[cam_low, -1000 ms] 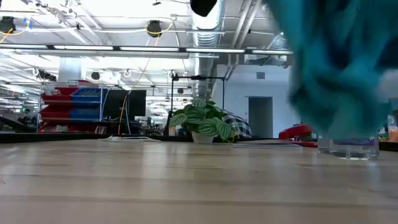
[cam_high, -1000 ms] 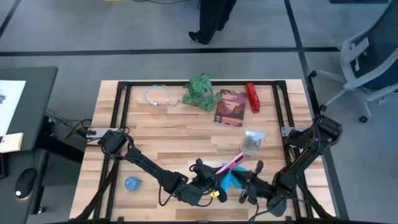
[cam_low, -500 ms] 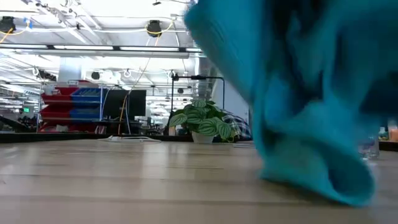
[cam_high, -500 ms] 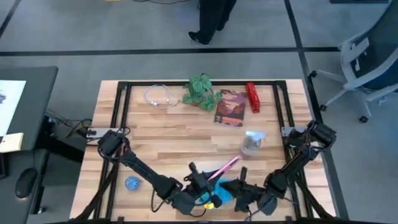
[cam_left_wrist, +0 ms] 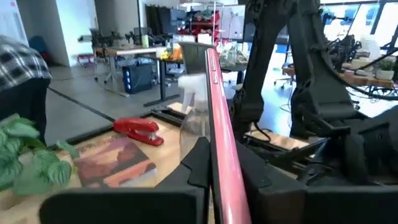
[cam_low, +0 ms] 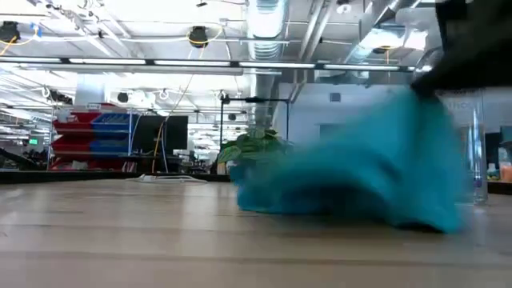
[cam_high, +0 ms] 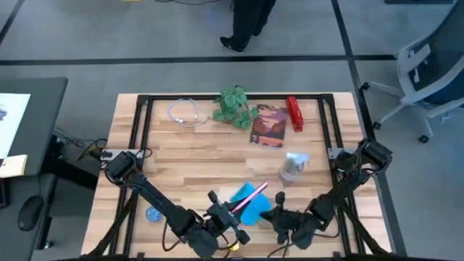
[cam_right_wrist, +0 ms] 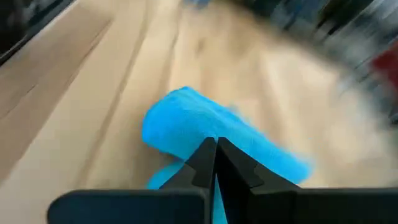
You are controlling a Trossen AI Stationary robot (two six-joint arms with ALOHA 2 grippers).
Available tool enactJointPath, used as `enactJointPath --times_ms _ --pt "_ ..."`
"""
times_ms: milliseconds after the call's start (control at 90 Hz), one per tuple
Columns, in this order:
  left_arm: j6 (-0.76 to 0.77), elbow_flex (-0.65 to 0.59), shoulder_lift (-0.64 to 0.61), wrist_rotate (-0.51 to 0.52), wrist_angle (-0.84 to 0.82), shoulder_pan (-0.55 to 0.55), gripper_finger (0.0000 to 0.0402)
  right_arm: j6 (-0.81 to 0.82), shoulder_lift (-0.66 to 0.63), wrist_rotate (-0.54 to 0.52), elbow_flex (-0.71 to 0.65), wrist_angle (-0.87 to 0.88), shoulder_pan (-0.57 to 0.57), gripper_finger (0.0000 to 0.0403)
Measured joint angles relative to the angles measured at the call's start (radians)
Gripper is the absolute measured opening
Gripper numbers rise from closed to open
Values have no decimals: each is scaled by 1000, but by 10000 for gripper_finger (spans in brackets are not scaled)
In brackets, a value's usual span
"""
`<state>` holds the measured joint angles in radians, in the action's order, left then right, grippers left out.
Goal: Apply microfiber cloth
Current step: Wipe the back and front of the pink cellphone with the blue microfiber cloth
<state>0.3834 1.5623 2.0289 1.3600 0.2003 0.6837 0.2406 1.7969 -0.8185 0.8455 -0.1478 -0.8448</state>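
Blue microfiber cloth [cam_high: 251, 204] pinched in right gripper [cam_high: 278, 216], low over table [cam_high: 188, 156]. Pink phone [cam_high: 245, 197] pinched in left gripper [cam_high: 221, 212], close beside.

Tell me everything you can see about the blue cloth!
The microfiber cloth is bright sky-blue, soft-looking fabric, plain with no pattern. It hangs from the right gripper, slanting down towards the wooden table, near the front edge, between the two arms. The right gripper pinches one edge of it, fingers closed on the fabric. In the high view, the pink-edged phone held by the left gripper crosses above it; whether they touch cannot be told.
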Motion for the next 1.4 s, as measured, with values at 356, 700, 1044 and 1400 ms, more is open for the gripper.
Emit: enactJointPath --times_ms 356,700,1044,1400 --pt "267 0 2 -24 -195 -11 11 24 -175 91 1 150 -18 194" --pt "231 0 2 -109 -182 -5 11 215 -436 -56 -108 229 -112 254" --pt "-58 0 2 -329 40 1 11 -68 -484 5 -234 -326 -120 254" --pt "-61 0 2 -419 51 -27 11 -198 -484 127 -233 -443 -65 172"
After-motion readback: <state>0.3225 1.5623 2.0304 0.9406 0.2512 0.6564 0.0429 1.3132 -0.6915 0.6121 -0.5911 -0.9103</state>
